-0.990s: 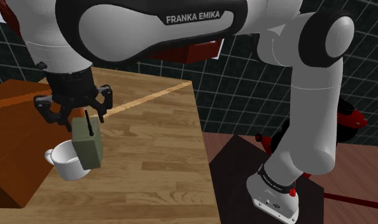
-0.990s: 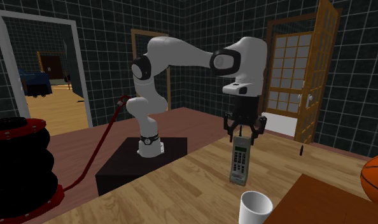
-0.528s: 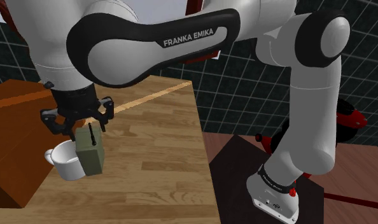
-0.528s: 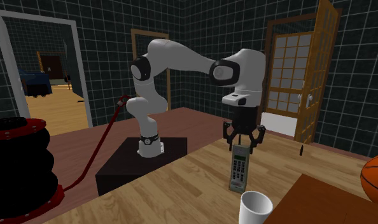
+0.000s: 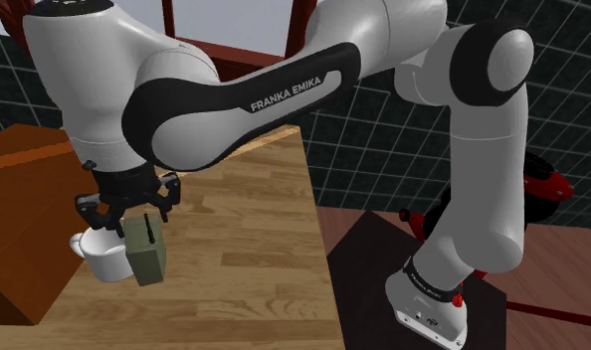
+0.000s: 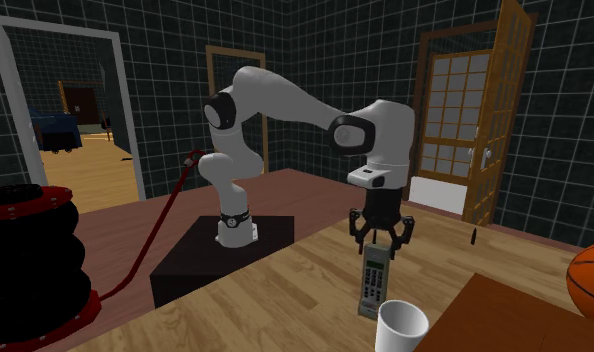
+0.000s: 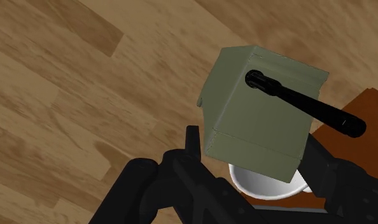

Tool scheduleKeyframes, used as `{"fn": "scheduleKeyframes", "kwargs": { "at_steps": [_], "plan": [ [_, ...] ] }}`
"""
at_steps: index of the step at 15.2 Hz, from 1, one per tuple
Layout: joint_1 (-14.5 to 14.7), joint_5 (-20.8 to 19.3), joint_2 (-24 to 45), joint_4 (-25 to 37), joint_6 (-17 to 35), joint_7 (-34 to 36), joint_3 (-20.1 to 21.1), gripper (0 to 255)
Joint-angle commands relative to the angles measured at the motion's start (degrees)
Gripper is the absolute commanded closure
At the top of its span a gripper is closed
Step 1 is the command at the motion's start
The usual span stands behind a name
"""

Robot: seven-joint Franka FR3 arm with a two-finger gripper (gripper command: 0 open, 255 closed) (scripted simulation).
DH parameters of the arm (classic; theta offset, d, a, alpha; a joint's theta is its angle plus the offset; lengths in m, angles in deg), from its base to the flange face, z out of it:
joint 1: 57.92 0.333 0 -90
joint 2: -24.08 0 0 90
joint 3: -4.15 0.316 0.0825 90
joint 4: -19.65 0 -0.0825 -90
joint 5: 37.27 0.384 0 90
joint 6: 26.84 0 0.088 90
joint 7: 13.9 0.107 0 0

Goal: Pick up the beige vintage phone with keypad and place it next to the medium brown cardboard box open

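Observation:
My gripper (image 5: 129, 214) (image 6: 378, 245) (image 7: 254, 146) is shut on the top of the phone (image 5: 146, 254) (image 6: 372, 280) (image 7: 258, 108), an olive-beige handset with a black antenna (image 7: 308, 105), held upright. Its keypad faces the second exterior view. Its lower end hangs just above the wooden table (image 5: 244, 229), right beside a white mug (image 5: 102, 257) (image 6: 402, 326) (image 7: 267, 184). The brown box (image 5: 25, 199) (image 6: 515, 315) sits just past the mug at the shoulder view's left. I cannot tell whether the phone touches the tabletop.
An orange ball (image 6: 590, 280) lies at the far right of the second exterior view, beyond the box. The table's edge (image 5: 318, 229) drops to the floor beside my dark stand (image 6: 215, 255). An open paned door (image 6: 465, 130) stands behind the table.
My gripper has come down with the phone in it, bringing it lower and closer to the mug and tabletop. The mug and box have stayed put.

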Motion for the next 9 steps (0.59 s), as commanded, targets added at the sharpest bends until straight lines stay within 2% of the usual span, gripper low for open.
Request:
{"fn": "scheduleKeyframes", "kwargs": {
  "at_steps": [1, 5, 9],
  "plan": [
    [0.11, -0.5, 0.51, -0.75, 1.17, 0.41, -0.28, 255],
    [0.33, -1.5, 1.59, -2.16, 3.35, 1.19, -0.91, 255],
    [0.33, -1.5, 1.58, -2.16, 3.35, 1.19, -0.91, 255]
  ]
}}
